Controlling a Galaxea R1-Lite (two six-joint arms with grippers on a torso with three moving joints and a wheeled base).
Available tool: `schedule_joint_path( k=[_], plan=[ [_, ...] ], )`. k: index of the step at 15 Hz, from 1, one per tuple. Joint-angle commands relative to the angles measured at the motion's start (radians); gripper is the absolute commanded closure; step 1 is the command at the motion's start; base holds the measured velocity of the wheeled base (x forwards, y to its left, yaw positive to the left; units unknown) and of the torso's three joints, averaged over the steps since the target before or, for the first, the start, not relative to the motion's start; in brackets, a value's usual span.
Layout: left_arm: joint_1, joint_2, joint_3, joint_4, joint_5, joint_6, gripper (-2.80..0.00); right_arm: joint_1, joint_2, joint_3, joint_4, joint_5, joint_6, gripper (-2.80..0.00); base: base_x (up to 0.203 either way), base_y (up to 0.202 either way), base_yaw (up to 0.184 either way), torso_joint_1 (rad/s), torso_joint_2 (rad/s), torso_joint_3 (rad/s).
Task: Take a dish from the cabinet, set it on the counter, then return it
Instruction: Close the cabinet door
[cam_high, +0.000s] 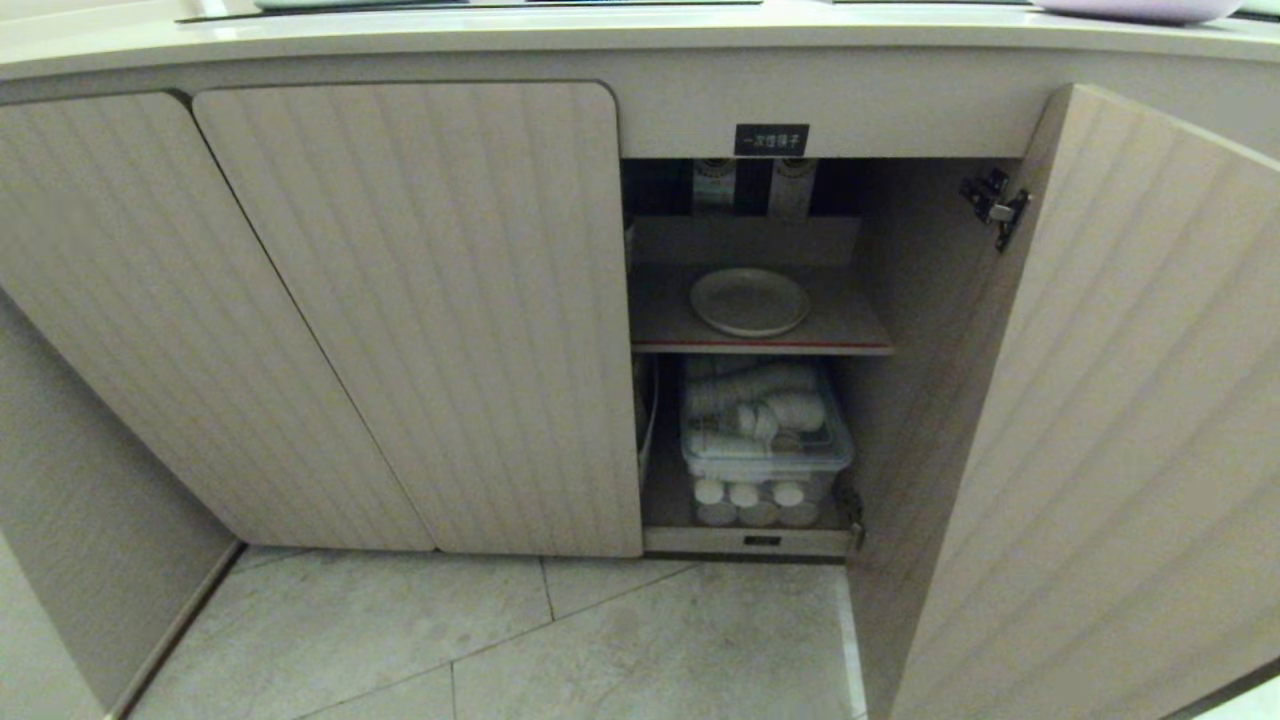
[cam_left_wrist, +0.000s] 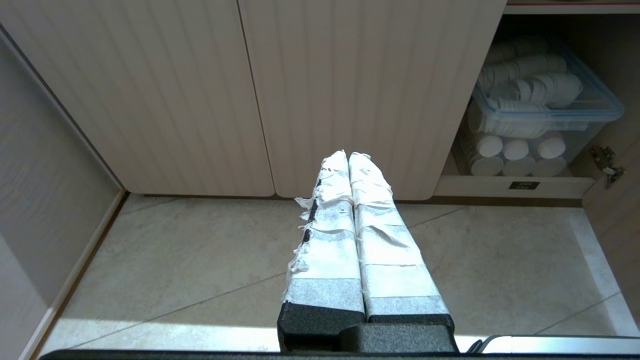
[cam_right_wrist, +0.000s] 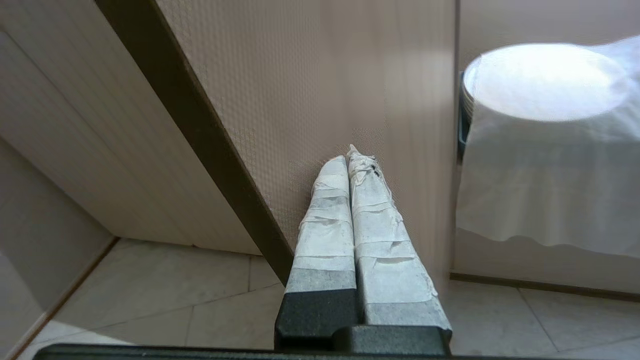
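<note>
**Kitchen floor, cabinet open, both grippers empty**

Tiled floor (cam_high: 620, 650) fronts the cabinet (cam_high: 420, 310). Left gripper (cam_left_wrist: 348, 156): taped fingers pressed together, nothing held, low before the closed doors. Right gripper (cam_right_wrist: 354, 156): fingers together, empty, just beside the open door (cam_high: 1110, 420). Dish (cam_high: 749, 301) lies flat on the inner shelf (cam_high: 850, 325), above a clear bin (cam_high: 765, 440). Counter (cam_high: 600, 40) runs along the far top.

Pale stone floor tiles (cam_high: 620, 650) with thin grout lines spreading below; beige side wall (cam_high: 90, 560) standing at left; sunlight falling in a bright strip across the tiles nearest the camera.
</note>
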Motion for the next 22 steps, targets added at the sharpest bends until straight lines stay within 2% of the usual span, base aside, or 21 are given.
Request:
schedule_joint_path(
  k=[1,5,9,15,22],
  plan=[
    [0.000,0.000,0.000,0.000,0.000,0.000,0.00,0.017,0.016,0.005,-0.015,0.000,0.001,0.00,0.000,0.000,0.000,0.000,0.00,0.000],
    [0.000,0.000,0.000,0.000,0.000,0.000,0.00,0.047,0.023,0.003,-0.017,0.000,0.001,0.00,0.000,0.000,0.000,0.000,0.00,0.000],
    [0.000,0.000,0.000,0.000,0.000,0.000,0.00,0.079,0.046,-0.003,-0.027,0.000,0.047,0.00,0.000,0.000,0.000,0.000,0.00,0.000],
    [0.000,0.000,0.000,0.000,0.000,0.000,0.00,0.180,0.150,-0.002,-0.156,-0.003,0.075,0.00,0.000,0.000,0.000,0.000,0.00,0.000],
    [0.000,0.000,0.000,0.000,0.000,0.000,0.00,0.196,0.311,-0.013,-0.292,-0.004,0.108,0.00,0.000,0.000,0.000,0.000,0.00,0.000]
  ],
)
